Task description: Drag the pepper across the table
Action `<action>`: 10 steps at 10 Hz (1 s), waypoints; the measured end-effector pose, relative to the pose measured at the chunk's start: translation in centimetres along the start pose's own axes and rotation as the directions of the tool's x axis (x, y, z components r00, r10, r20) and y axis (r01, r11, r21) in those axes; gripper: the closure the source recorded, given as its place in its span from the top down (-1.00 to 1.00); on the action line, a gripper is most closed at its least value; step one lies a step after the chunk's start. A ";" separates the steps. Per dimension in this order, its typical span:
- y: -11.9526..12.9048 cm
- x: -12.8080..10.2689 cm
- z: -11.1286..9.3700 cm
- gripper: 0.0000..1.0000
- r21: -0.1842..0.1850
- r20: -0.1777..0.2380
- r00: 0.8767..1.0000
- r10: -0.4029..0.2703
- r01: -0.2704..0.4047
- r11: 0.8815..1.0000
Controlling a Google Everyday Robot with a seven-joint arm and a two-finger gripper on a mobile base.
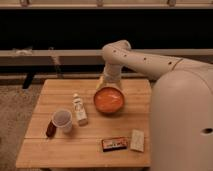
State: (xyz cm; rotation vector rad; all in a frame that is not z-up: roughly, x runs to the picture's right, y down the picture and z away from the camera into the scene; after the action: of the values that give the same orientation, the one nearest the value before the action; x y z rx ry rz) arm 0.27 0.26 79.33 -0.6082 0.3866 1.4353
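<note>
1. One claw (108,84) hangs at the end of the white arm, right above the far rim of the orange bowl (109,101). Its fingers stand spread wide with nothing clamped between them. Whether they touch the rim I cannot tell.
2. The pepper (50,129), small and dark red-brown, lies well to the left of the bowl and nearer the camera, untouched by the claw.
3. A clear cup (62,120) stands upright between the pepper and the bowl, just beside the pepper.
4. A small white bottle (79,109) sits just left of the bowl.
5. A dark red-labelled packet (114,144) lies in front of the bowl, and a pale packet (137,140) lies in front of the bowl and slightly to its right.
6. The light plank counter (60,90) carries the bowl on its far half.
</note>
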 end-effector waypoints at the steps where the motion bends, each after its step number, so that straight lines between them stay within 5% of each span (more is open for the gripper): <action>1: 2.6 0.3 -0.4 0.60 0.002 0.002 1.000 -0.028 0.028 1.000; 6: 16.2 -0.8 -0.7 0.60 0.007 0.010 0.984 -0.176 0.176 0.984; 10: 24.8 0.6 1.4 0.60 0.002 -0.015 0.965 -0.263 0.263 0.965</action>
State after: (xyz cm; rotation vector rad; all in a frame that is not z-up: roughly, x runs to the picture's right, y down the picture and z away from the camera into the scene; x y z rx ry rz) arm -24.26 2.23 76.24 -0.6422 0.3067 1.1762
